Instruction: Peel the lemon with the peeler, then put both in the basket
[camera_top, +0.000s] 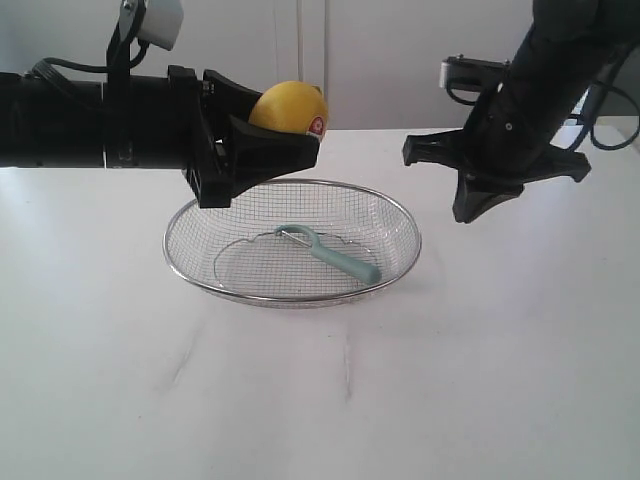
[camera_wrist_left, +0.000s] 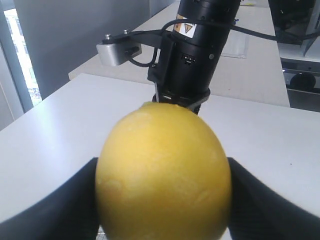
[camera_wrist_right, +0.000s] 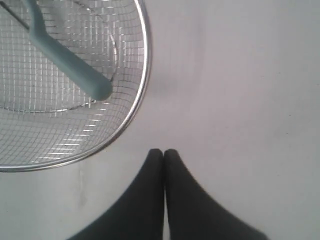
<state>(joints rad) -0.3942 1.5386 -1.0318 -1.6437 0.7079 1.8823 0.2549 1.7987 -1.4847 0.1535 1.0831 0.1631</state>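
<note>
Round yellow lemon (camera_top: 288, 107) with a red-and-white sticker is held in the air above the shallow silver wire-mesh basket (camera_top: 300, 300).
The lemon is pinched between the widely spread jaws of the left gripper (camera_top: 285, 125). The slim teal-handled peeler (camera_top: 335, 255) is laid inside the basket. The right gripper (camera_wrist_right: 163, 152), jaws pressed together and empty, is held over the white table (camera_top: 500, 380) beside the basket's rim.

Both arms are showing matte black, tubular casings. The left arm (camera_top: 70, 120) is carrying a white camera box (camera_top: 160, 18) and looping black cables (camera_top: 60, 68). The right arm (camera_top: 545, 80) is wearing a silver-grey camera block (camera_wrist_left: 119, 50) and a yellow warning-triangle label (camera_wrist_left: 187, 27), the right gripper (camera_wrist_right: 163, 151) tapering into black fingers (camera_wrist_right: 195, 205).
</note>
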